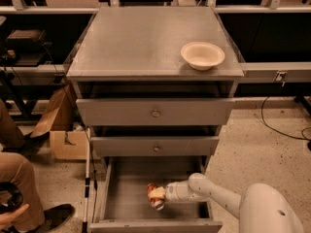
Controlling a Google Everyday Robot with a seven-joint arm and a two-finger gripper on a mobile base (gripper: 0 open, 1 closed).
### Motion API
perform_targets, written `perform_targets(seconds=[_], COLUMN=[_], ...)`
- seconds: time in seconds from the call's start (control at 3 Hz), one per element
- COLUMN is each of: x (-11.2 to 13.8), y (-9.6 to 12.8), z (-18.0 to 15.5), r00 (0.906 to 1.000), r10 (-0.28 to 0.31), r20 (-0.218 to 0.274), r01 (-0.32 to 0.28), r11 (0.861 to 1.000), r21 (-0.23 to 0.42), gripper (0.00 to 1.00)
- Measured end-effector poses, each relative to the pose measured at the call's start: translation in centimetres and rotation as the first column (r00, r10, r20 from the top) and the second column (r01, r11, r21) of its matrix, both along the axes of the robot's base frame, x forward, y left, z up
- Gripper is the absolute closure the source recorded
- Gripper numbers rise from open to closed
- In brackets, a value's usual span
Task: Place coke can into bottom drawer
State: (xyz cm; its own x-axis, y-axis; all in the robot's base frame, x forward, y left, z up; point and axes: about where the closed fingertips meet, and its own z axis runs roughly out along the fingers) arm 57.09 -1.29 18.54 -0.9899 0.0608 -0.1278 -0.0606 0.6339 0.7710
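Observation:
The bottom drawer (127,204) is pulled open below the two upper grey drawers. The coke can (154,193), red-orange with a pale patch, sits low inside the drawer, near its middle from side to side. My gripper (160,196) reaches in from the right on a white arm and is around the can. The can appears to be at or just above the drawer floor; I cannot tell whether it touches.
A white bowl (202,55) stands on the cabinet top (146,38) at the right. A cardboard box (65,135) lies on the floor to the left. A person's leg and shoe (24,198) are at the lower left. A cable (282,125) runs across the floor at right.

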Motion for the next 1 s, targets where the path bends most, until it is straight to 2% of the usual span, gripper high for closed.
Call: perform_targets(seconds=[0.67, 1.0], x=[0.02, 0.02], y=[-0.03, -0.03], z=[0.18, 0.18], r00=[0.9996, 0.9996], r10=[-0.022, -0.022], r20=[0.019, 0.019], r01=[0.022, 0.022], r11=[1.000, 1.000], r21=[-0.013, -0.013], gripper=[0.00, 0.00])
